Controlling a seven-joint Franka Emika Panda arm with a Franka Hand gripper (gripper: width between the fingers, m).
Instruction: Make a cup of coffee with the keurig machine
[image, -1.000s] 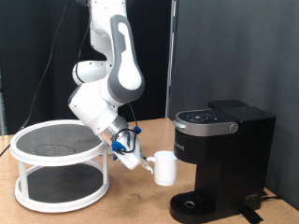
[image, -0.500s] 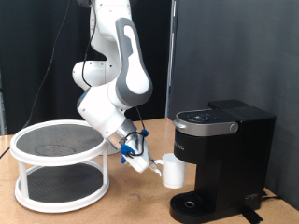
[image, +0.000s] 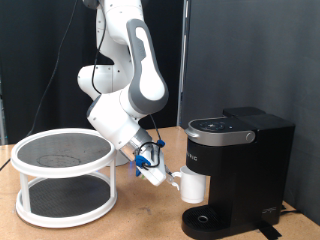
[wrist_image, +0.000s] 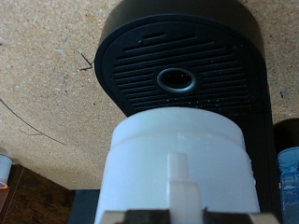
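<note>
The gripper (image: 172, 181) pinches the cup (image: 192, 187) by its handle — the white handle strip runs between the fingers in the wrist view (wrist_image: 184, 191). The cup hangs upright in the air, long axis vertical, mouth up, handle pointing back toward the arm, at the front of the keurig machine (image: 240, 170) and above its round drip tray (image: 207, 219). The machine stands near the wooden tabletop's (image: 130, 222) right edge in the exterior view — a round two-tier mesh rack (image: 64, 178) sits at the left.
</note>
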